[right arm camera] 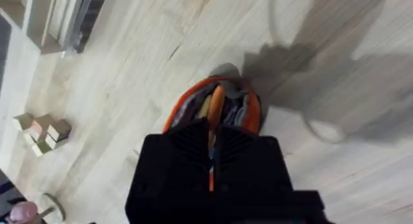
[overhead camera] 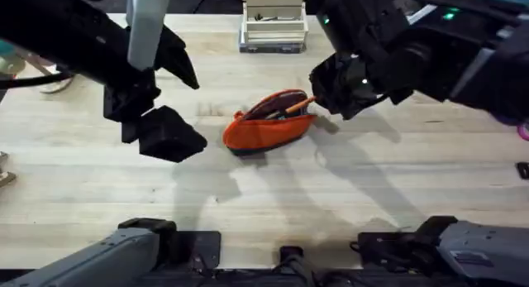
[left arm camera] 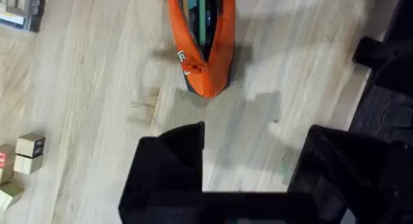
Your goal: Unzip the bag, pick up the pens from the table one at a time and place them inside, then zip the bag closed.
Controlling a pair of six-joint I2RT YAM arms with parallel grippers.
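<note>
The orange bag (overhead camera: 266, 130) lies unzipped in the middle of the table (overhead camera: 347, 196), its mouth facing up. An orange pen (overhead camera: 299, 105) slants into the bag's right end. My right gripper (overhead camera: 321, 95) is shut on the pen's outer end, just right of the bag. In the right wrist view the pen (right arm camera: 216, 104) runs from between the closed fingers (right arm camera: 187, 146) down into the bag (right arm camera: 248, 114). My left gripper (overhead camera: 169, 134) hovers open to the left of the bag, holding nothing. In the left wrist view the bag (left arm camera: 203, 50) lies beyond the spread fingers (left arm camera: 171, 162), with pens inside.
A white organiser tray (overhead camera: 273, 26) stands at the back centre of the table. Small wooden blocks (left arm camera: 26, 153) sit off to one side of the bag, also in the right wrist view as blocks (right arm camera: 45, 130). The arm bases (overhead camera: 140, 246) line the front edge.
</note>
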